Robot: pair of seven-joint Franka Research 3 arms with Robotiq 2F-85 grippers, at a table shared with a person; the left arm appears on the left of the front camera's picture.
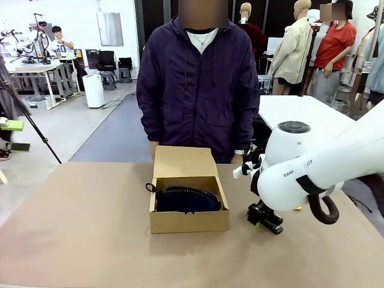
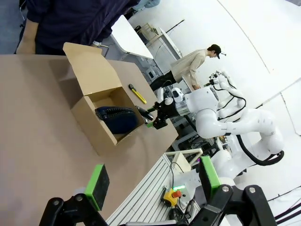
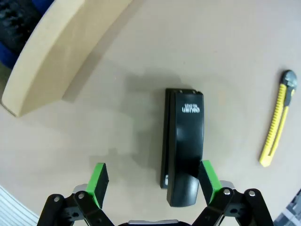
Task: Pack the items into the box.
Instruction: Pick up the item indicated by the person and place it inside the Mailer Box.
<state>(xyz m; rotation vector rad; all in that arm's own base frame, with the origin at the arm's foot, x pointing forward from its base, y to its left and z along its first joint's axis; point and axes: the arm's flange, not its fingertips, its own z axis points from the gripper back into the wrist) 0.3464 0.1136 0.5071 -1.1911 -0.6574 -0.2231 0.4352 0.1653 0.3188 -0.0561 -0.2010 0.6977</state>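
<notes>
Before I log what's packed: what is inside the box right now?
The box holds the dark navy ribbed pouch, its small loop at the left wall. The pouch hides the box's floor. The black stapler and yellow utility knife lie outside on the table.

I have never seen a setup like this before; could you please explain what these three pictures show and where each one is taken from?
Two white robot arms share a brown table with a person standing at the far side. The front picture looks across the table; the other two come from cameras on each arm's wrist. The cardboard box stands open with the navy pouch inside. The right tool hangs open low over the black stapler, which lies on the table with one green pad beside it, nothing gripped. The yellow utility knife lies nearby. The left tool is open, holding nothing.
</notes>
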